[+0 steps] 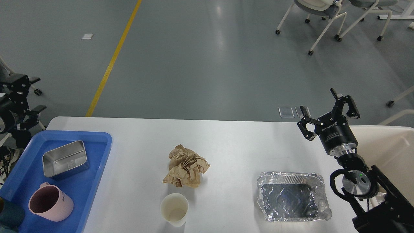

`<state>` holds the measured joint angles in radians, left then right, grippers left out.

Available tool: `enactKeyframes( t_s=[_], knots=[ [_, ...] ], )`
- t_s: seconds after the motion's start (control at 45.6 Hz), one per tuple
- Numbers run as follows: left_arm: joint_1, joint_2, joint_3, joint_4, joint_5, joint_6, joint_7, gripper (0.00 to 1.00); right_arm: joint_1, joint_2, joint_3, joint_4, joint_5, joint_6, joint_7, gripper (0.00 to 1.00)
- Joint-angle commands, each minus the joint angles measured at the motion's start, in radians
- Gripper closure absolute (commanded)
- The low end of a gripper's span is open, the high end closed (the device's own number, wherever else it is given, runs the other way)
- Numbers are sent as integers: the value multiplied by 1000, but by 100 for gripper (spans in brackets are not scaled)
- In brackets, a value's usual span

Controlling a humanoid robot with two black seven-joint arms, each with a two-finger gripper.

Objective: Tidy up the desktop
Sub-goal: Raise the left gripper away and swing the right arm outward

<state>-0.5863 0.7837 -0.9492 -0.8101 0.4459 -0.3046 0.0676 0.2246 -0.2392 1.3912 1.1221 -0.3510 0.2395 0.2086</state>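
The white desktop (233, 142) holds a crumpled brown paper ball (186, 166) at its middle, a white paper cup (174, 209) upright in front of it, and an empty foil tray (292, 196) at the right. My left gripper (35, 94) is open and empty, raised beyond the table's far left corner. My right gripper (318, 103) is open and empty, held above the table's far right edge, behind the foil tray.
A blue plastic tray (97, 155) on the left holds a steel box (65, 159) and a pink mug (50, 202). A cream bin (388, 149) stands beside the table's right end. Chairs stand on the floor beyond.
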Motion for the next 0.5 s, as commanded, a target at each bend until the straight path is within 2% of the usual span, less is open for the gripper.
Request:
enactKeyframes(
  t_s=[0.0, 0.175, 0.263, 0.394, 0.482],
  knots=[
    [60, -26, -149, -89, -159, 44, -3, 3, 1, -6, 2, 5, -49, 4, 2, 0],
    [249, -106, -388, -303, -199, 113, -2, 3, 2, -107, -9, 11, -151, 20, 8, 0],
    [357, -158, -476, -421, -197, 136, -6, 3, 4, -141, -15, 11, -181, 70, 8, 0],
    [503, -296, -620, -521, -196, 145, -6, 3, 7, -147, -50, 8, -236, 133, 8, 0],
    [577, -395, -674, -599, -194, 137, -6, 3, 30, -166, -139, -7, -348, 123, 6, 0]
  ],
)
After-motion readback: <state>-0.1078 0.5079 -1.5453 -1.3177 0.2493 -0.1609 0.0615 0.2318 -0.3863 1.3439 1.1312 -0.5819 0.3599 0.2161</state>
